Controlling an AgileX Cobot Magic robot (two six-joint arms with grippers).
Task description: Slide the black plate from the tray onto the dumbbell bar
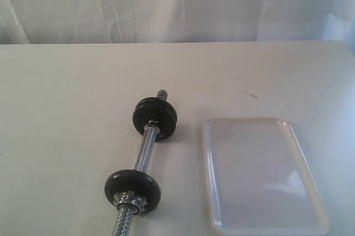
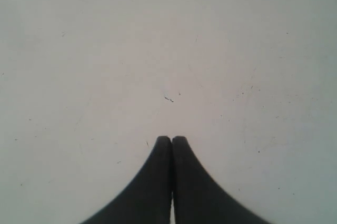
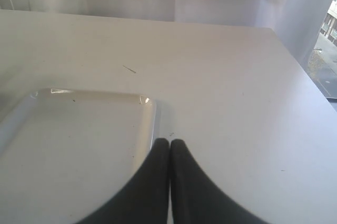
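**Exterior and wrist views at one moment.** The tray point(image 1: 260, 175), at the lower right of the exterior frame, is empty: no disc lies in it. The dumbbell bar point(image 1: 145, 150) lies on the counter point(image 1: 66, 108) just left of the tray, running from the bottom edge of the frame up towards centre. It carries black discs at both ends. The lower disc point(image 1: 133, 187) is backed by a silver nut point(image 1: 131, 200). The upper stack appears to be two discs deep, with bare thread point(image 1: 162, 94) beyond it and no nut visible there. The black plate point(image 1: 155, 115) is judged to be one of this upper stack, though which disc cannot be told.

On this reading the sliding step looks complete and no transfer remains. The next move calls only for checking that the plate is seated against its neighbour, or for keeping the arms clear.

The left fingers point(image 2: 155, 182) are pressed fully together, grip nothing and hang over bare counter. The right fingers point(image 3: 184, 182) are likewise closed and empty, their tips just beside the tray's rim point(image 3: 150, 124). Neither pair appears in the exterior view. Neither wrist view shows the plate or the bar, so both are apart from the fingers.
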